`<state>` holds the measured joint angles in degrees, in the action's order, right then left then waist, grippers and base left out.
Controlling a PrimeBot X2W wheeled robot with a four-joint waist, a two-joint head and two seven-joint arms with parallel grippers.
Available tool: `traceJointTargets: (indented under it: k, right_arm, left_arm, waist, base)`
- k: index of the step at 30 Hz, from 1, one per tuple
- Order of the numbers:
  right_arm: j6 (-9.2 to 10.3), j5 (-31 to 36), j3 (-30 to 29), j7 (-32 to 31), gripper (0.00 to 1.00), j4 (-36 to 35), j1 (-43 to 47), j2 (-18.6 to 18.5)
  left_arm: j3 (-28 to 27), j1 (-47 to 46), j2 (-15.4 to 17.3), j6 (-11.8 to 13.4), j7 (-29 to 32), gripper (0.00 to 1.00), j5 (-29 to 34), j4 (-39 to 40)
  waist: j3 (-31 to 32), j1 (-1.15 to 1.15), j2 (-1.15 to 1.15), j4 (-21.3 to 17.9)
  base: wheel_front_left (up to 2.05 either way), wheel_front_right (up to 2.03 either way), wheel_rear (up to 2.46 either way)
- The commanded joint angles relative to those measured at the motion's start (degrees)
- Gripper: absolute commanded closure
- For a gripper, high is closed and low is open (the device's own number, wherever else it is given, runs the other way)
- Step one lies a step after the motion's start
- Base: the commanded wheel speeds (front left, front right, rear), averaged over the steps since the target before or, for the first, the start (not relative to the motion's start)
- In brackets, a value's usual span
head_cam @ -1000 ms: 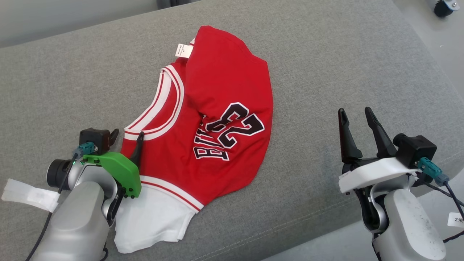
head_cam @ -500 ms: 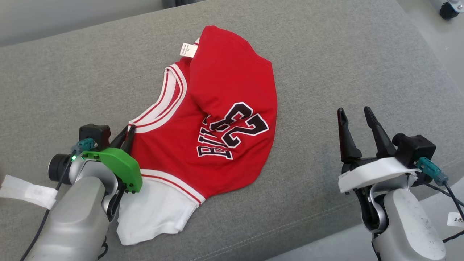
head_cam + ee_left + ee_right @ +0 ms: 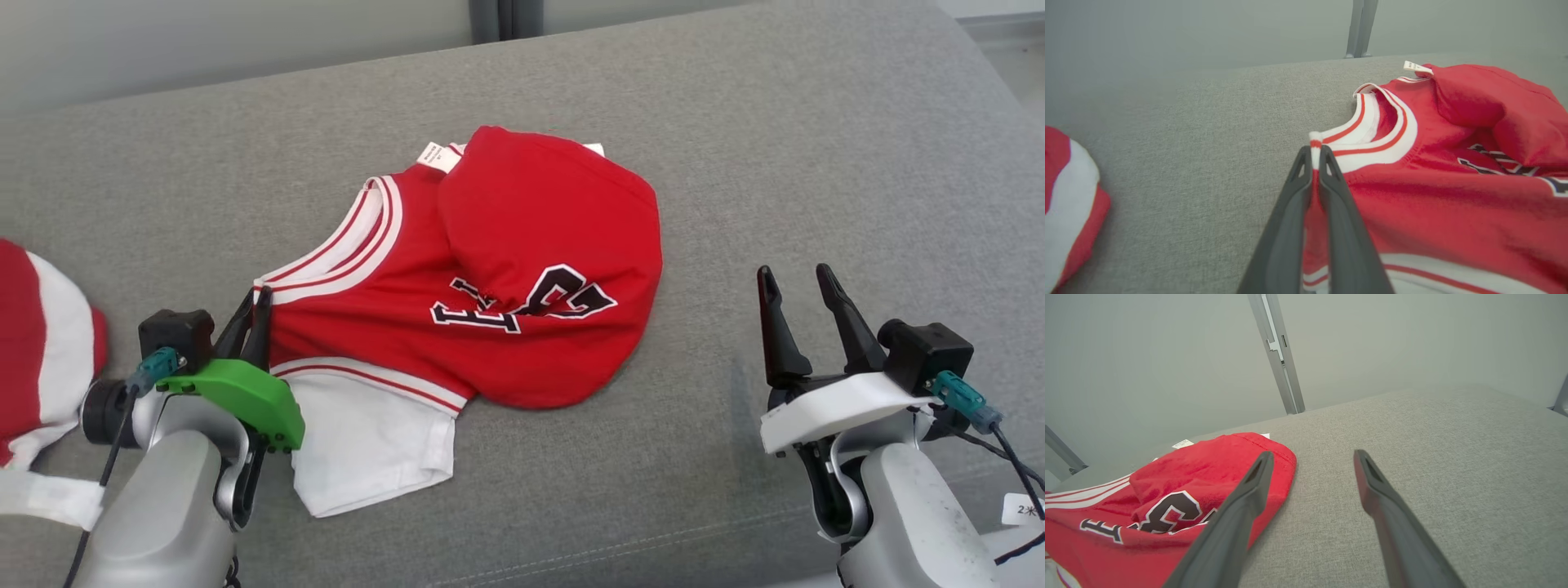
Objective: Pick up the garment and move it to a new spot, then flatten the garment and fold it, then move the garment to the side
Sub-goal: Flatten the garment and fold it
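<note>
Left jaws tight on red jersey (image 3: 539,220) trim, right jaws apart; tag (image 3: 438,155) illegible.

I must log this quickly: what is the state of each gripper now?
Left gripper: closed on the red jersey, at its striped edge.
Right gripper: open, holding nothing.

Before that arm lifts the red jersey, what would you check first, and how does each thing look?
1. Left gripper shut on the jersey at its striped trim: ok.
2. Grip firm enough to lift: cannot tell.
3. Right gripper open, apart from the jersey: ok.
4. Bare cushion beside the jersey for a new spot: ok.
5. Second red-and-white garment lies apart from the jersey: ok.
6. Jersey flat: not ok, a flap covers the lettering.
</note>
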<state>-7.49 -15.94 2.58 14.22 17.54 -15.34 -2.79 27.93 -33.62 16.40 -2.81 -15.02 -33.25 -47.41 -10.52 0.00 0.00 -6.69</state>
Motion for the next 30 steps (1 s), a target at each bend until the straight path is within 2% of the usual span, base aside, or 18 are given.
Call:
traceJointTargets:
  k: [1, 3, 10, 16, 19, 21, 22, 24, 26, 30]
  right_arm:
    - [0.00, -0.1, 0.0, 0.3, 0.00, 0.2, 1.0, -0.2]
    - [0.00, -0.3, -0.1, 0.4, 0.00, 0.5, 1.5, -0.2]
    - [0.00, -0.1, -0.8, 0.5, 0.00, 1.2, 2.6, -0.2]
    - [0.00, -0.5, -0.3, 0.1, 0.00, 1.9, 2.6, -0.2]
    - [0.00, -0.6, 0.1, -0.3, 0.00, 2.4, 2.4, -0.2]
    - [0.00, -0.4, 0.0, -0.5, 0.00, 2.8, 2.4, -0.2]
    - [0.00, -0.2, 0.0, -0.6, 0.00, 2.9, 2.3, -0.2]
    - [0.00, 0.0, -0.2, -0.8, 0.00, 3.0, 2.2, -0.2]
    - [0.00, 0.2, -0.4, -1.0, 0.00, 3.0, 2.1, -0.2]
    - [0.00, 0.5, -0.5, -1.2, 0.00, 3.0, 1.8, -0.2]
  left_arm:
    - [-0.9, 1.7, 0.6, 0.9, -0.2, 1.00, 0.4, 1.4]
    - [-2.7, 5.7, 0.5, 2.1, -0.2, 1.00, 1.2, 5.6]
    - [-4.8, 13.2, 0.5, 4.4, -0.2, 1.00, 2.3, 12.9]
    - [-5.3, 17.6, 0.5, 5.5, -0.2, 1.00, 1.7, 16.1]
    - [-5.1, 18.2, 0.0, 5.3, -0.2, 1.00, 1.4, 15.8]
    - [-5.2, 18.2, -0.5, 5.1, -0.2, 0.62, 1.5, 15.4]
    - [-5.3, 18.1, -0.5, 5.0, -0.2, 0.50, 1.8, 15.1]
    - [-6.1, 17.7, -1.1, 4.8, -0.2, 0.50, 2.2, 15.8]
    - [-7.0, 17.4, -1.6, 5.0, -0.2, 0.00, 3.4, 16.8]
    - [-9.5, 18.0, -2.4, 5.3, -0.2, 0.00, 6.0, 18.7]
  waist:
    - [2.3, 0.00, 0.00, 3.6]
    - [3.1, 0.00, 0.00, 5.6]
    - [4.6, 0.00, 0.00, 9.2]
    - [5.5, 0.00, 0.00, 10.4]
    - [5.8, 0.00, 0.00, 10.5]
    - [5.9, 0.00, 0.00, 10.5]
    - [5.9, 0.00, 0.00, 10.4]
    - [6.0, 0.00, 0.00, 10.3]
    - [6.0, 0.00, 0.00, 10.1]
    - [5.9, 0.00, 0.00, 9.8]
  base:
    - [0.00, 0.00, 0.00]
    - [0.00, 0.00, 0.00]
    - [0.00, 0.00, 0.00]
    - [0.00, 0.00, 0.00]
    - [0.00, 0.00, 0.00]
    - [0.00, 0.00, 0.00]
    - [0.00, 0.00, 0.00]
    - [0.00, 0.00, 0.00]
    - [0.00, 0.00, 0.00]
    - [0.00, 0.00, 0.00]
